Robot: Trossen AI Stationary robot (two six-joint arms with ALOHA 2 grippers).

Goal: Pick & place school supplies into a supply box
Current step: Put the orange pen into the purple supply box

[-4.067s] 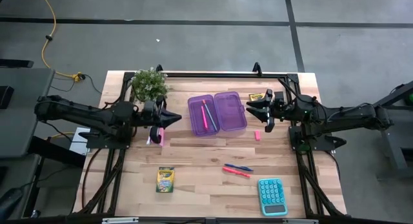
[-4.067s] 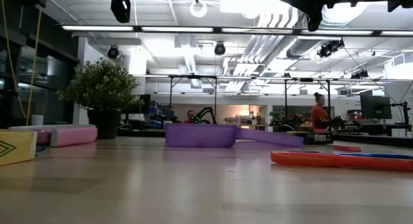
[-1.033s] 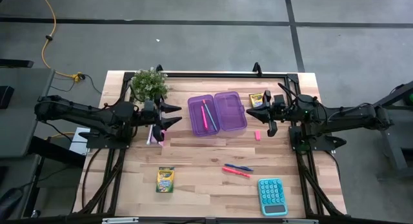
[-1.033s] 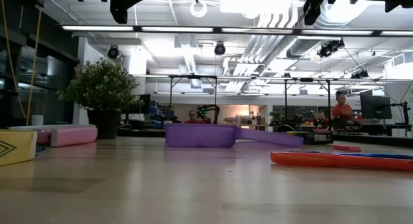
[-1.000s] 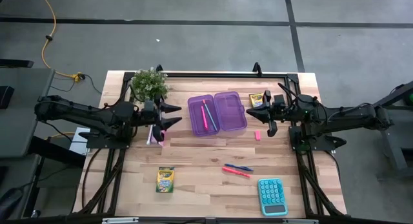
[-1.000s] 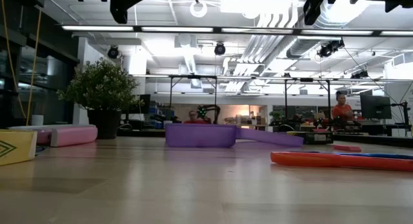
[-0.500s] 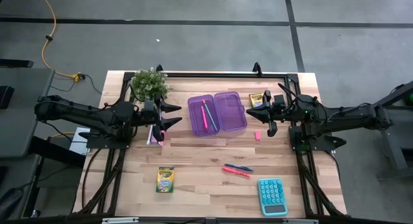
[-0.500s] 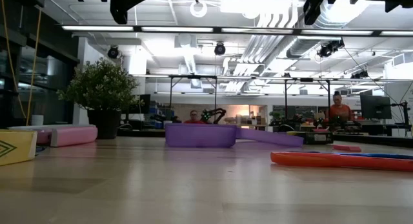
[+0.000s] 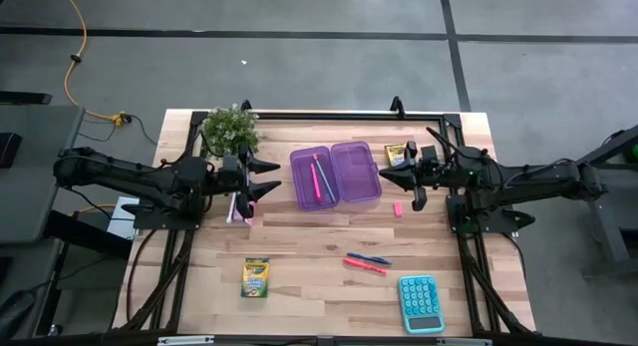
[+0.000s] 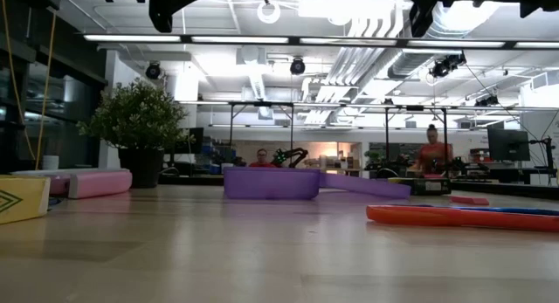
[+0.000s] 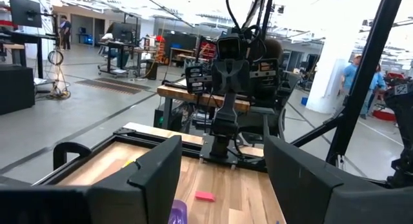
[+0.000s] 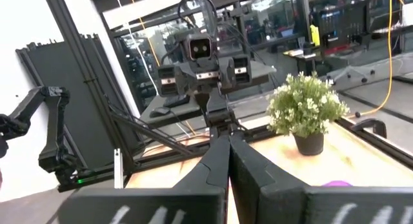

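Bare wood is lying open between the supply box [image 9: 336,175] and the pens [image 9: 366,262]; a potted plant [image 9: 230,130] is crowding the box's far-left approach.

No legible text or labels anywhere.

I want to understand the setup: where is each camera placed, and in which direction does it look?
High view: above the table, facing straight down; shows both arms, the left gripper, the right gripper.
Low view: at table-top height, looking level across to the room; arm parts at the top.
Left wrist view: on the left arm, facing the right arm; its open fingers show.
Right wrist view: on the right arm, facing the left arm; its shut fingers show.
Shared: high and low views both show the box and plant.
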